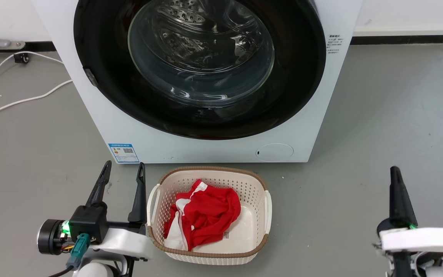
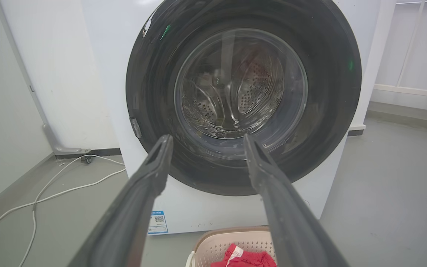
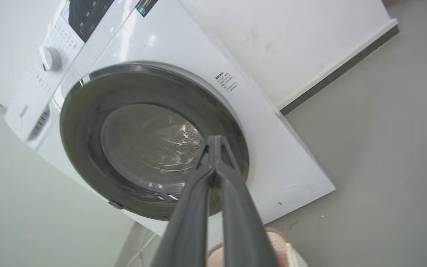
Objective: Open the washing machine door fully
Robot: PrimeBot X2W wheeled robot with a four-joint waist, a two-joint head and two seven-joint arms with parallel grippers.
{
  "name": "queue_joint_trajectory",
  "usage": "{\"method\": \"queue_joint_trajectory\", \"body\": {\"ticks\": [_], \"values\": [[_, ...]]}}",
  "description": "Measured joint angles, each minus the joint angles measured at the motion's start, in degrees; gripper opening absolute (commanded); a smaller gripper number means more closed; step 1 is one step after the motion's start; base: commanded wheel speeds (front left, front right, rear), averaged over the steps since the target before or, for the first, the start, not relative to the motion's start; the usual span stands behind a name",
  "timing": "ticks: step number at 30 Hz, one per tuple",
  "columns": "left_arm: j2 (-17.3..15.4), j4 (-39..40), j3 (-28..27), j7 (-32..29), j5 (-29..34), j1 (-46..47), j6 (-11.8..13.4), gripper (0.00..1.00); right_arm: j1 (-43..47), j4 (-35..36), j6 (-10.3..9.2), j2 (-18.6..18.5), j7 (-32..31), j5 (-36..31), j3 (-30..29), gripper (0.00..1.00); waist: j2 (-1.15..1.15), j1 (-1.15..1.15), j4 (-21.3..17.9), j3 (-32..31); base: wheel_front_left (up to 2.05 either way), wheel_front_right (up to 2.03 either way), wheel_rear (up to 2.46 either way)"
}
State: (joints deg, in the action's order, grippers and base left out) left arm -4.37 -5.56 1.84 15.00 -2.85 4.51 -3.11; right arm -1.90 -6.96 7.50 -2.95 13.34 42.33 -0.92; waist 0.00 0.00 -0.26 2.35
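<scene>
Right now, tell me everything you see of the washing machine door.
The washing machine door is a large round ring of glossy black around a clear bulging glass bowl through which the perforated steel drum shows. It looks shut, flat against the white washing machine. A small grey tab sits at its left edge. The left gripper and right gripper hang apart from it.

At 12 o'clock I see the washing machine [image 1: 206, 148] with its washing machine door [image 1: 200, 65] closed flush. At 6 o'clock a cream basket [image 1: 210, 169] holds a red garment [image 1: 206, 215]. My left gripper [image 1: 124, 164], fingers spread, sits at 8 o'clock just beside the basket; my right gripper [image 1: 395, 171] stands at 4 o'clock, well apart.
</scene>
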Motion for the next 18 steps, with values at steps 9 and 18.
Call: {"method": "queue_joint_trajectory", "body": {"ticks": [9, 18], "values": [[0.34, 0.4, -0.31, 0.07, -0.01, 0.06, 0.01, 1.0, -5.53, 1.35, 0.0, 0.08, 1.07, 45.04, -0.58, 0.0, 0.0, 0.0, -0.26, 0.79, 0.0, 0.0, 0.0], [0.59, 1.74, -0.57, 0.07, -0.1, 1.96, -0.19, 1.0, -21.16, -3.74, 0.0, -5.13, -4.64, 53.76, -5.52, 0.0, 0.0, 0.0, -0.32, 3.67, 0.0, 0.0, 0.0]]}}
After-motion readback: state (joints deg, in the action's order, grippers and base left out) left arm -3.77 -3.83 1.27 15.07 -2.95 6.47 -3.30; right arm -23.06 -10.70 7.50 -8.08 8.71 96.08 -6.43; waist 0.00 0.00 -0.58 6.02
